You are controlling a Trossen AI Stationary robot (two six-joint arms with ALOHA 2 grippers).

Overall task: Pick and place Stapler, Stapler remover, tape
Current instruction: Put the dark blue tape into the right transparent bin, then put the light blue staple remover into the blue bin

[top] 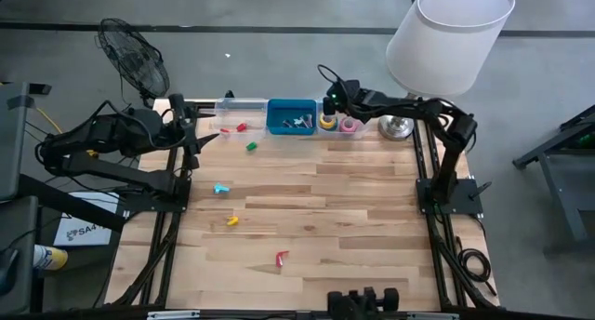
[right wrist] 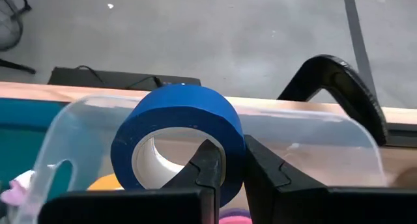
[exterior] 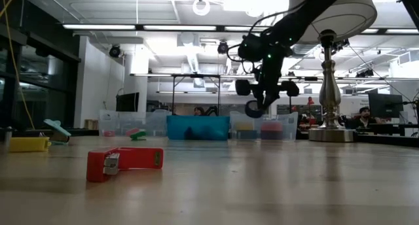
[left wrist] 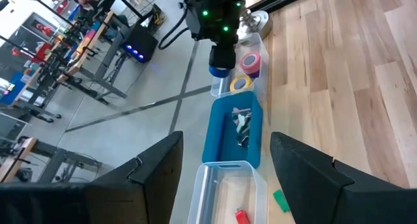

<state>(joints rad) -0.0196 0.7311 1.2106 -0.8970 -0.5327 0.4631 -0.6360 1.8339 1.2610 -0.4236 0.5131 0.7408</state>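
Nearest item: red stapler (exterior: 124,163) is seen lying flat on the worktop (top: 372,218) at the front of the low view, well apart from both arms.
Blue tape roll (right wrist: 179,142): a wide ring with a pale inner core and an open centre; it is held above the clear bin (right wrist: 215,129) at the far edge of the worktop, not resting in it.
Grip: one wall of the roll is pinched between the jaws of the right gripper (right wrist: 227,168), one finger inside the ring and one outside; the jaws are clamped on the blue tape roll.
Below the roll: a yellow tape roll (left wrist: 240,84) and a pink tape roll (left wrist: 250,62) are already lying in the clear bin.
Neighbouring bins: a blue bin (top: 291,116) with small metal pieces is set just beside the clear bin; a second clear bin (left wrist: 228,191) follows, with a small red item inside.
Obstructions: a lamp (top: 446,41) stands near the right arm, its base (top: 396,127) just beside the tape bin.
Scattered items: green (top: 250,146), teal (top: 220,188), yellow (top: 231,221) and red pieces are spread on the worktop.
Left gripper (left wrist: 225,168): kept at the left edge of the worktop, jaws apart, nothing between them.
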